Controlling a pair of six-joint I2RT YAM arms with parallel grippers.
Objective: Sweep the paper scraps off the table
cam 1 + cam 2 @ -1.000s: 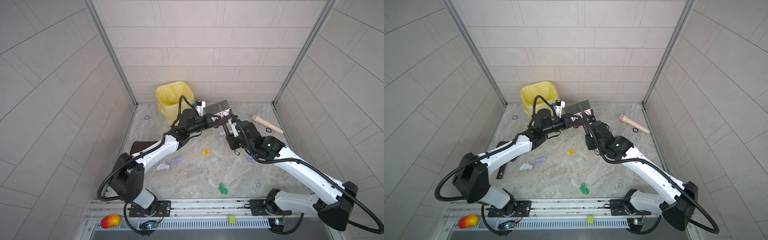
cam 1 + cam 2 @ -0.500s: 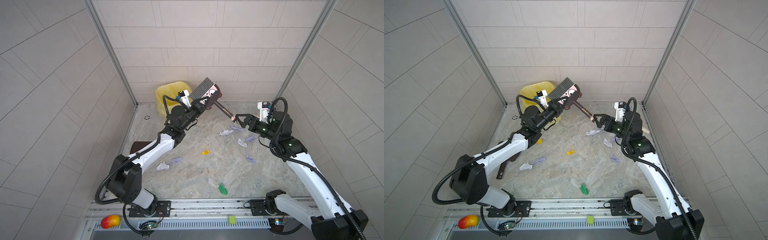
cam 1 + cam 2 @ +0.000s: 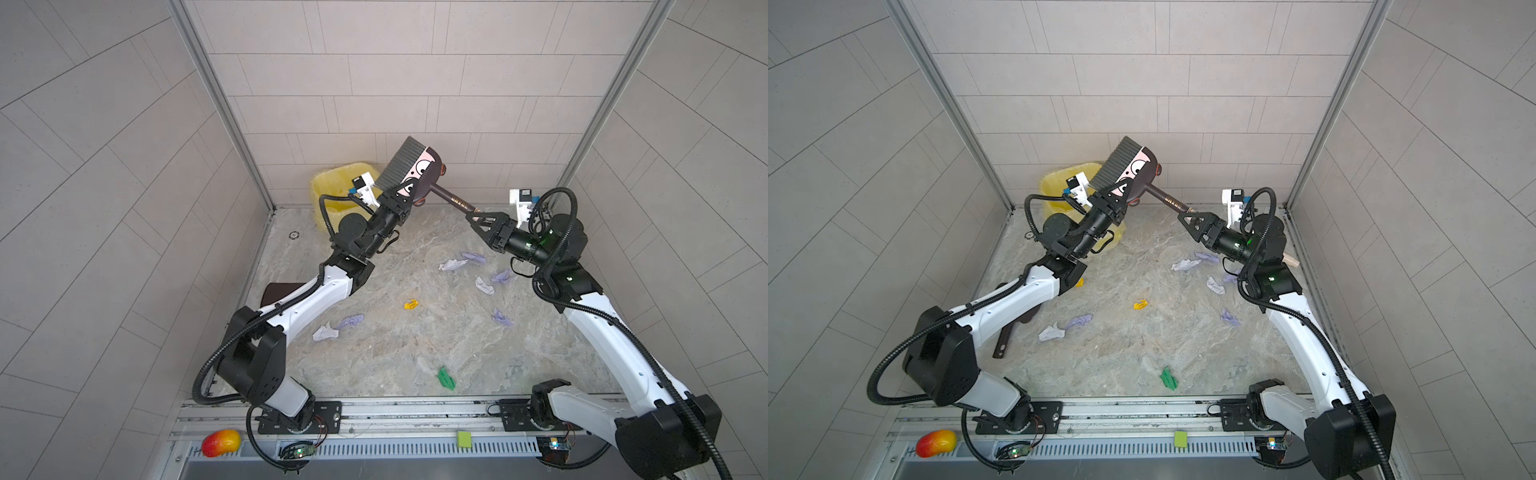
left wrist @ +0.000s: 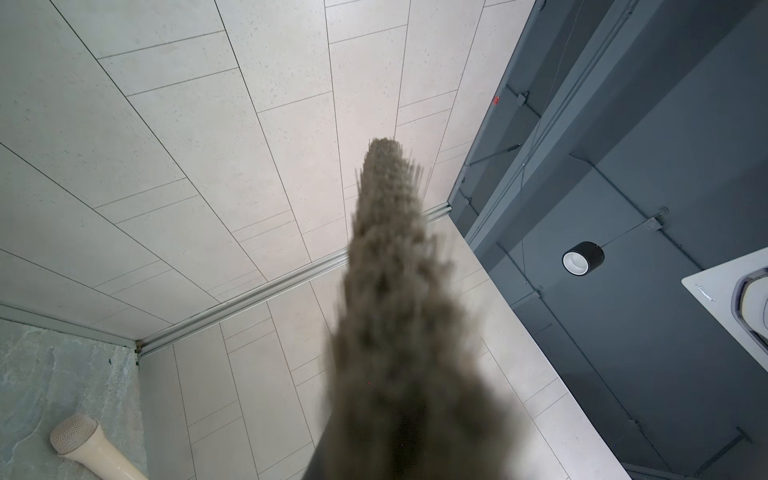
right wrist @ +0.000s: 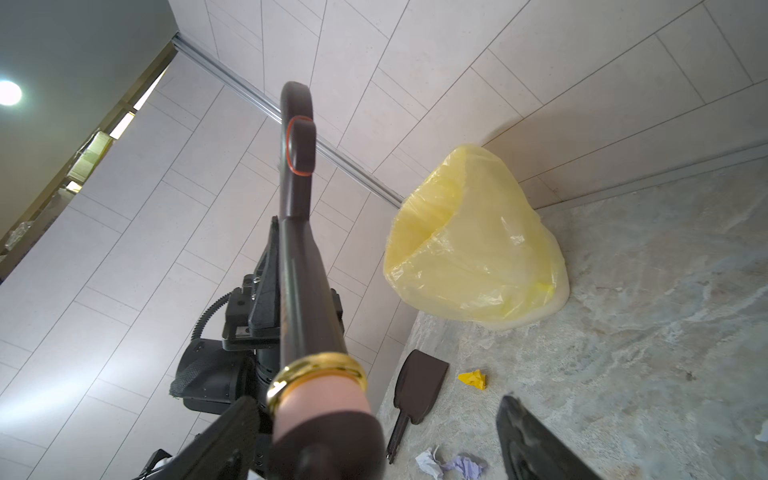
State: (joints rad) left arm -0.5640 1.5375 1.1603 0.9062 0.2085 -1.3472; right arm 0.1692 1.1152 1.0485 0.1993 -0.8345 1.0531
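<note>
A dark brush (image 3: 409, 174) with grey bristles and a cartoon face is held in the air above the back of the table (image 3: 395, 353). My left gripper (image 3: 401, 195) is shut on its head. In the left wrist view the bristles (image 4: 390, 332) hide the jaws. My right gripper (image 3: 478, 216) is open, and the end of the brush handle (image 5: 316, 415) lies between its fingers (image 5: 536, 440), close to one and well apart from the other. Paper scraps lie on the table in both top views: lilac and white ones (image 3: 461, 262) (image 3: 338, 328), a yellow one (image 3: 1140, 304) and a green one (image 3: 446, 378).
A bin lined with a yellow bag (image 3: 336, 195) stands in the back left corner. A dark dustpan (image 5: 419, 380) lies by the left wall. A pale microphone lies at the right edge. A mango toy (image 3: 221, 442) and a green square (image 3: 464, 439) sit on the front rail.
The left arm lifted the brush higher at the back of the table. The right gripper let go, drew back to the right, then came up around the end of the handle.
</note>
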